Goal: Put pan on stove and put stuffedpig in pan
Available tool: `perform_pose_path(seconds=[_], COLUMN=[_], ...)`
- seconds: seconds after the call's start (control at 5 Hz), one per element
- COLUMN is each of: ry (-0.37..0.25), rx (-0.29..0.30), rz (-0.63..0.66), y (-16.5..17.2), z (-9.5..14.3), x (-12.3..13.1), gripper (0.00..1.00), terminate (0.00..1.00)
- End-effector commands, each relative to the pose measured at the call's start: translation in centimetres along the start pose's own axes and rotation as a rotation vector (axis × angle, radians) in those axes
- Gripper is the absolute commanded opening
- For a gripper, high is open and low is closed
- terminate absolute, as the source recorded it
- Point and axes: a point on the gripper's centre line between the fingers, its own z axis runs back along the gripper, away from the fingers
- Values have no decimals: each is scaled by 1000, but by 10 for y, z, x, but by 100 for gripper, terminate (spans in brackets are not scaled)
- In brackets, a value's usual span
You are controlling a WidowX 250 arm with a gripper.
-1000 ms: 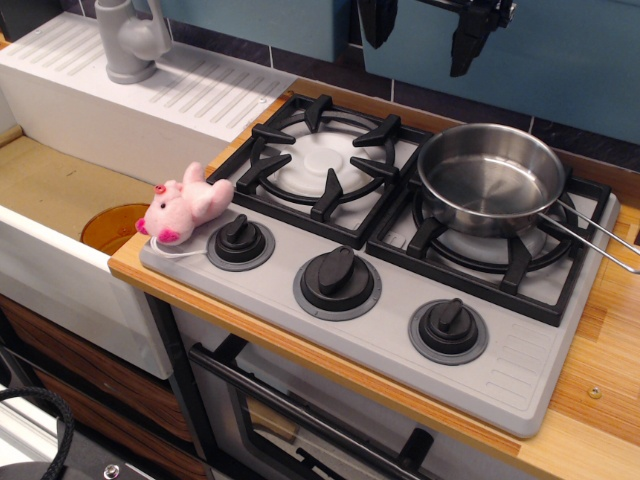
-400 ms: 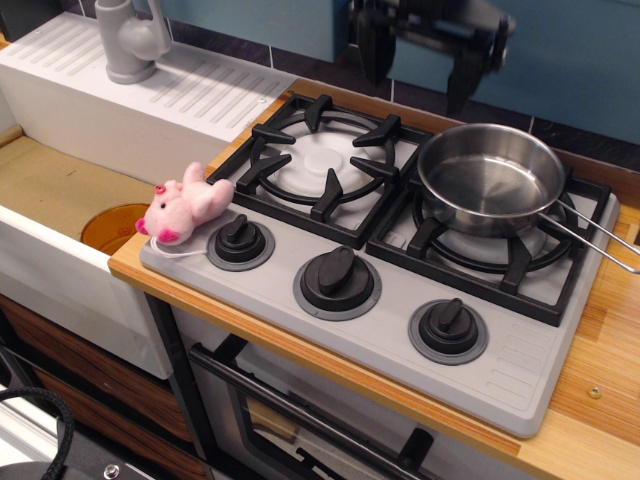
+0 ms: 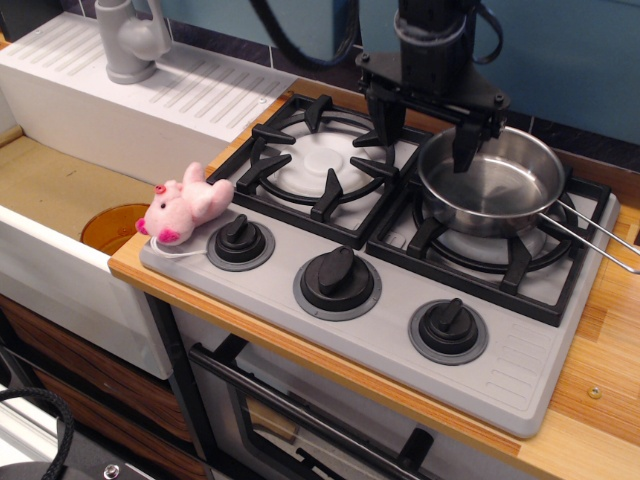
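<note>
The shiny steel pan sits on the right burner grate of the grey stove, its wire handle pointing right over the counter. The pink stuffedpig lies at the stove's front left corner, next to the left knob. My gripper is open and empty, fingers pointing down, straddling the pan's left rim: one finger over the left burner's edge, the other above the pan's inside.
Three black knobs line the stove's front. A white sink with an orange disc at the bottom and a grey faucet lies to the left. A wooden counter runs to the right.
The gripper has come down from the top of the frame, now hanging low over the pan's left rim. Pan and pig have not moved.
</note>
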Motion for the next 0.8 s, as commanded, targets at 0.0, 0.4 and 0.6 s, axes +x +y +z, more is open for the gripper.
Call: perform_pose_path(seconds=[0.0,0.4,0.6], ry=[-71,-111,-91], rx=[-3,-39,-46], rz=[-9,-31,-32], y=[-4,-13,-15], z=[1,-20,-24], x=[8,3,4], gripper=[100,100,0], terminate=[0,0,0])
